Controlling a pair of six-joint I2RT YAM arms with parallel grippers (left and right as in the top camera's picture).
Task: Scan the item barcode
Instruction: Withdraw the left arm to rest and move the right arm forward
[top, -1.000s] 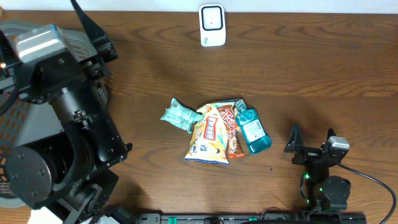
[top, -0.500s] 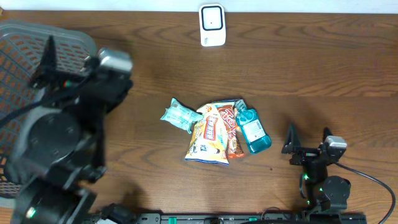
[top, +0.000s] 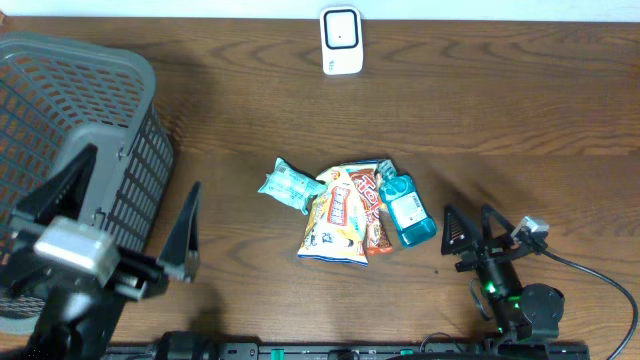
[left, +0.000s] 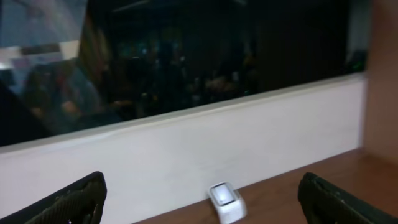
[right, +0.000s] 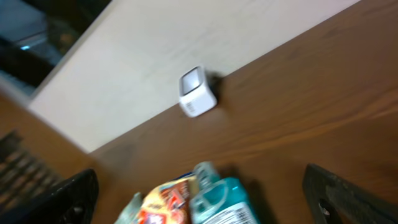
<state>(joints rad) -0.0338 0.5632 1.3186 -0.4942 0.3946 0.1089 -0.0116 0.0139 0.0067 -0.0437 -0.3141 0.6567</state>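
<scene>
While the left arm is raised high and the right one is hanging low at the near edge of the table (top: 520, 110), the pile of items (top: 350, 212) is lying at its middle, between the two grippers. The right gripper (top: 467, 215) is standing with its jaws spread wide and holding nothing, just to the right of the pile. The blue bottle (top: 405, 210) is lying on its side as the nearest piece to it, apart from the fingers. Against the bottle a red wrapper (top: 372, 215) is lying, then a yellow snack bag (top: 335, 225), with a teal packet (top: 285, 185) at the pile's left end. The left gripper (top: 145, 168) is also gaping wide and gripping nothing, well to the left of the pile. The white scanner (top: 341, 40) is standing at the far edge, well apart from the pile. The left wrist view is facing it, and it is sitting between the spread fingers (left: 68, 199). The grey mesh basket (top: 80, 100) is sitting at the far left. The left gripper is covering part of its inside, and its smooth floor is showing in the rest.
</scene>
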